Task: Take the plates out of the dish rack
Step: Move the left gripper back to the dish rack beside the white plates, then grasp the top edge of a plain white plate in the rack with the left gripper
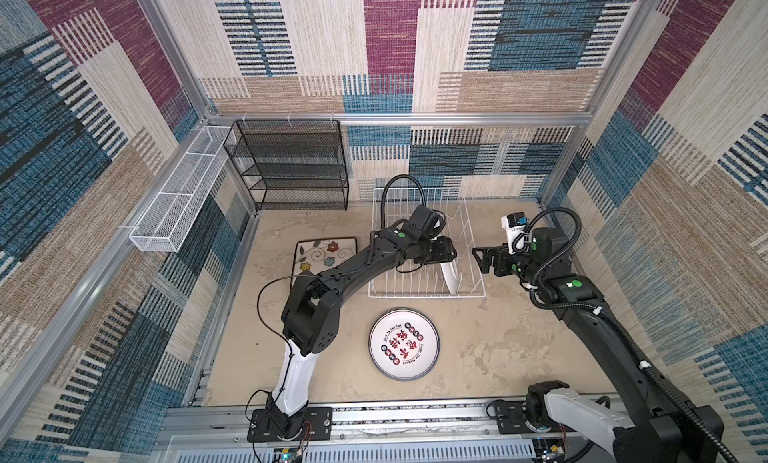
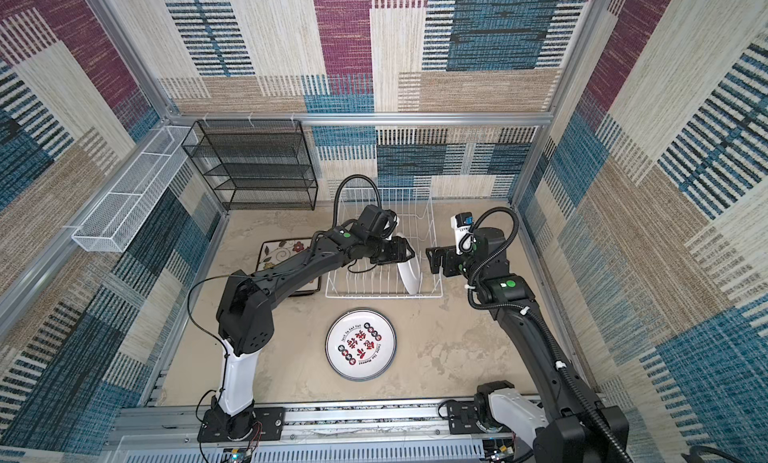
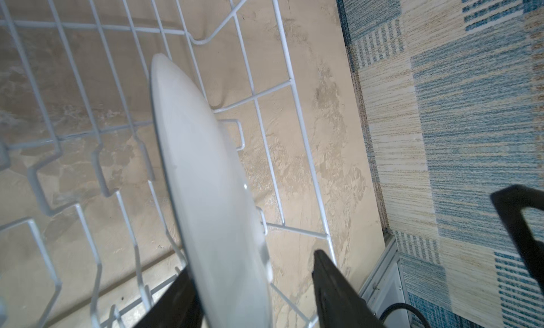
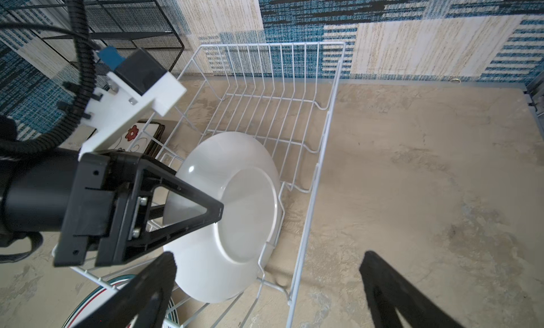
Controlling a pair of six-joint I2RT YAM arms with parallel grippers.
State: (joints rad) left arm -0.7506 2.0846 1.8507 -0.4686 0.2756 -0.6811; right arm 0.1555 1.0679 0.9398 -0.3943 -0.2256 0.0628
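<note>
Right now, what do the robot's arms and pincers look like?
Left arm and right arm are black, each with a white lower segment, green dot stickers and a ribbed black cable looping over the wrist. Left pincer and right pincer have black hollow-triangle fingers.

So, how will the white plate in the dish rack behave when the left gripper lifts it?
The white plate looks glazed and glossy, so it may slip in the left gripper. It is likely rigid but breakable. Gripped only at its rim, it could swing.
</note>
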